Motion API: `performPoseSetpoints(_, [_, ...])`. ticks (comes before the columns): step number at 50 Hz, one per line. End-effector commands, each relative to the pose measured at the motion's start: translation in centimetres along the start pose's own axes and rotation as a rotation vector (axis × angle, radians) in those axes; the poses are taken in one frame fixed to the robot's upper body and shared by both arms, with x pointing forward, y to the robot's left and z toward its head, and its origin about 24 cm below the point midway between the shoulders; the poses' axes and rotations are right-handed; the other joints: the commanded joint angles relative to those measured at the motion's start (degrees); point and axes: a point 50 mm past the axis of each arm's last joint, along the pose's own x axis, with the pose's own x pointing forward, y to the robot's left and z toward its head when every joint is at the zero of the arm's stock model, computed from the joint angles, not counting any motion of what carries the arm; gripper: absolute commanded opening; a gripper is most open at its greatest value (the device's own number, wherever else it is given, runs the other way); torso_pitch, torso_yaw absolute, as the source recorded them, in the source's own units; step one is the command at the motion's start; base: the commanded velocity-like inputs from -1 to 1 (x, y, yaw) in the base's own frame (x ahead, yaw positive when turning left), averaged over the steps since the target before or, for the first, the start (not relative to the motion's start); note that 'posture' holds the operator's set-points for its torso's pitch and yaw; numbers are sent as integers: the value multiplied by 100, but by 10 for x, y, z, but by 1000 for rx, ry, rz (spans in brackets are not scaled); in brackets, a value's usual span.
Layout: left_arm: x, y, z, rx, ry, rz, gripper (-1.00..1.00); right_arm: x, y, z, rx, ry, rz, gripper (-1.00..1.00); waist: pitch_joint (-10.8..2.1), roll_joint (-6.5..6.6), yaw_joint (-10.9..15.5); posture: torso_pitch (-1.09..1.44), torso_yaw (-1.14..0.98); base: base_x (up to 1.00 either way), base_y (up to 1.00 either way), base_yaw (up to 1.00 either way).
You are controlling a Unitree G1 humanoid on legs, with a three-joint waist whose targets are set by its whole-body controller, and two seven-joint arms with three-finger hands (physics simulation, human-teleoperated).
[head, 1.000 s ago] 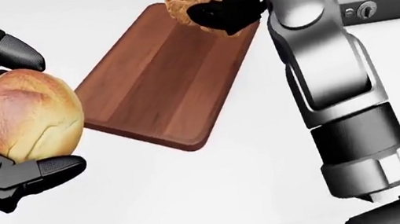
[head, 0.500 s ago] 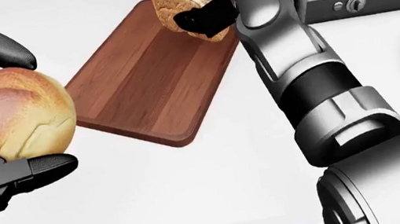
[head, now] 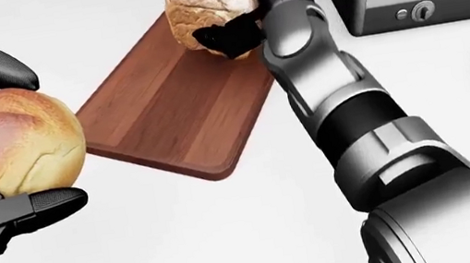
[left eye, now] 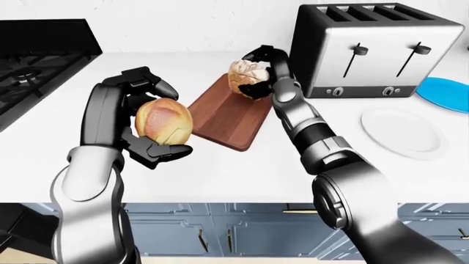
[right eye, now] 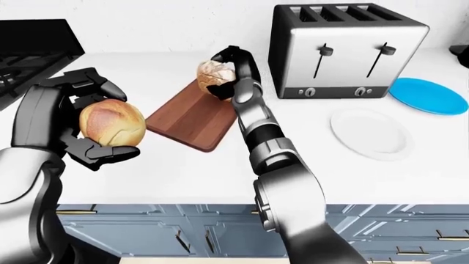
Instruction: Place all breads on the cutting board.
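Observation:
A golden round bread (head: 13, 143) is held up at the head view's left, my left hand (left eye: 170, 121) shut on it with fingers above and thumb below, clear of the white counter. The brown wooden cutting board (head: 166, 107) lies slanted in the middle with nothing lying on it. A pale crusty bread (head: 203, 7) hangs over the board's top right end, my right hand (head: 220, 4) shut on it. Whether this bread touches the board I cannot tell.
A silver four-slot toaster (left eye: 374, 52) stands right of the board, close to my right arm. A white plate (left eye: 403, 129) and a blue plate (left eye: 447, 93) lie farther right. A black stove (left eye: 37, 66) is at far left. Cabinets (left eye: 220, 231) run below the counter edge.
My right hand has carried the pale bread leftward, further over the board's top end. The whole picture has drifted slightly left. The left hand still holds the golden bread.

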Motion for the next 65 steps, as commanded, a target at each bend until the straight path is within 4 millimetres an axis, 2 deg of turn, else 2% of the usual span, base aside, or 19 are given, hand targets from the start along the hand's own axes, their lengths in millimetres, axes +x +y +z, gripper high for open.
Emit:
performPoseSetpoints(1, [-2,4,13,13,-76,28,-100,3,-9,28,7,-108,-37,-11,-169,28,-2,0,0,0,0,0])
performPoseSetpoints(4, [-2,4,13,13,-76,29,-100,2,-8,24,-5,-104,-32,7,-169,25,-1,0,0,0,0,0])
performPoseSetpoints(17, [-2,6,12,13,-77,31,-100,2,-6,20,-30,-99,-32,33,-167,26,3,0,0,0,0,0])
performPoseSetpoints(22, [-2,6,16,14,-82,31,-100,2,-10,20,-39,-105,-40,87,-161,22,7,0,0,0,0,0])
performPoseSetpoints(29, [4,2,22,16,-89,19,-100,3,-20,29,-52,-133,-43,93,-153,6,18,0,0,0,0,0])
performPoseSetpoints(33, [17,-4,27,14,-86,12,-100,1,-27,29,-45,-153,-31,91,-140,-17,32,0,0,0,0,0])
performPoseSetpoints(35, [22,-8,28,15,-85,2,-100,-2,-29,29,-45,-165,-11,100,-143,-30,40,0,0,0,0,0])
performPoseSetpoints(37, [30,-11,29,17,-83,-1,-100,-6,-32,27,-39,-174,7,100,-142,-46,42,0,0,0,0,0])
performPoseSetpoints(45, [47,-21,34,20,-65,-21,-100,-39,-48,31,-33,-221,58,100,-143,-104,67,0,0,0,0,0])
performPoseSetpoints(53, [80,-34,25,29,-20,-24,-100,-88,-54,38,-58,-279,117,100,-147,-119,63,0,0,0,0,0])
performPoseSetpoints(59, [104,-48,16,40,7,-35,-100,-110,-55,38,-66,-300,143,100,-179,-113,44,0,0,0,0,0])
performPoseSetpoints(65, [115,-66,10,47,24,-60,-100,-122,-57,38,-62,-314,149,100,-204,-98,25,0,0,0,0,0])
